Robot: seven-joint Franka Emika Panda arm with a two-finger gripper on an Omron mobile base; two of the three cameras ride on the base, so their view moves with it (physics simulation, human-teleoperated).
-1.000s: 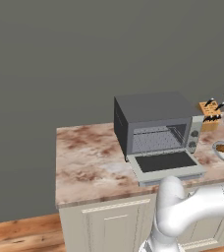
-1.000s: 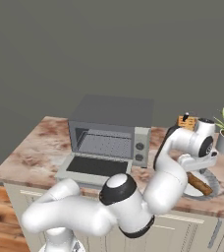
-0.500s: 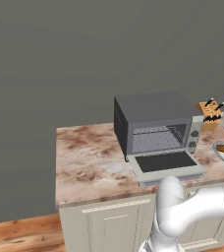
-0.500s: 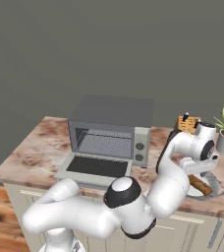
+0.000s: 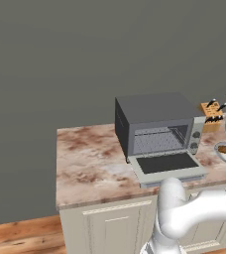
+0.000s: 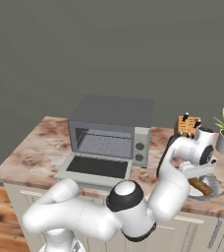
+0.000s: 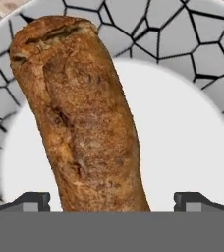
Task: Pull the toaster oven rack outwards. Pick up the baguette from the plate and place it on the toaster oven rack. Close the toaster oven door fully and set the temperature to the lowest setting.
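I'm right over the baguette (image 7: pixel 87 118) now, looking straight down on it. It lies on the plate (image 7: pixel 182 133), running from the cracked-pattern rim at one end across the pale centre, slightly slanted in my hand view. My 2 fingers (image 7: pixel 33 201) stand wide apart, one tip on each side of the loaf, nothing held yet.

From the right base view, the gripper (image 6: pixel 202 173) hangs just above the plate at the right end of the table (image 6: pixel 30 152), with the loaf's brown end (image 6: pixel 201 186) poking out beneath it. The toaster oven (image 6: pixel 111 129) sits well apart to the left, its door (image 6: pixel 97 168) dropped flat. The rack (image 5: pixel 157 142) shows inside the cavity; I can't tell how far forward it sits.

So the step in hand, as I judge it, is the pick. To do it well, I'd drop straight down so the tips pass either side of the crust without nudging it. The loaf sits closer to the left tip, so I'd shift a touch to centre it first. I'd stop short of the plate, close across the narrow width near the middle of the loaf, then lift vertically before swinging left, so the plate doesn't drag along.
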